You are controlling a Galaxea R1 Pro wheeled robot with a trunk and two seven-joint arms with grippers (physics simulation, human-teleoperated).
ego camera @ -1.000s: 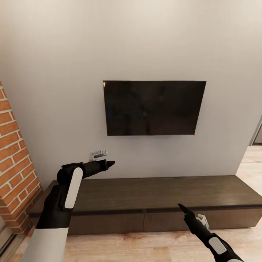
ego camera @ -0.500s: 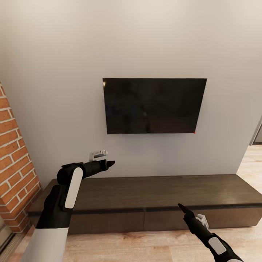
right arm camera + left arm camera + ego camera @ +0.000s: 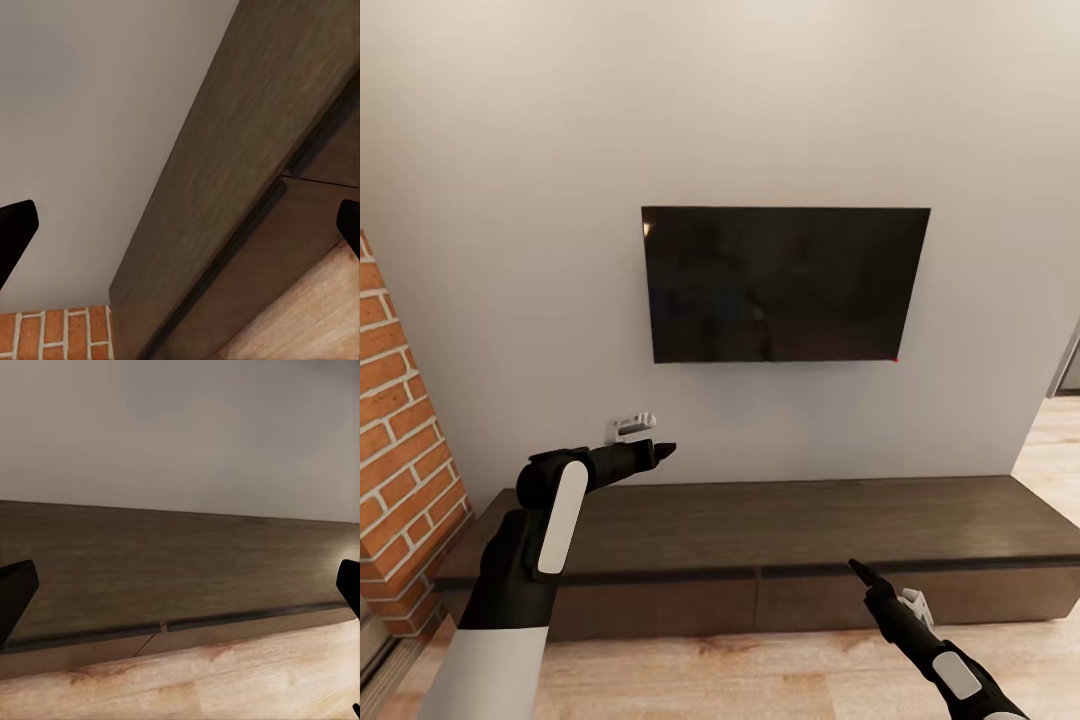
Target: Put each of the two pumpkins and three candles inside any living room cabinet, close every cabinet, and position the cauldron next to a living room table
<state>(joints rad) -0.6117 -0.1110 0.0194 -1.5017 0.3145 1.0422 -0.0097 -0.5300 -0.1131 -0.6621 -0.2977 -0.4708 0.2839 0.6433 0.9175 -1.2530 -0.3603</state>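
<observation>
though no writing legible, both fronts of cabinet (image 3: 760,530) shut; left tool (image 3: 180,585) and right tool (image 3: 180,225) released, empty.

Soft even light, slight blur

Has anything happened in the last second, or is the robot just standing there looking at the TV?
The whole view has shifted a little: the TV looks slightly larger and sits higher, so the camera has moved, probably nearer the wall. Both arms keep the same pose, the left gripper and right gripper empty, with fingertips wide apart in the wrist views. The cabinet stays closed, its top bare.
</observation>
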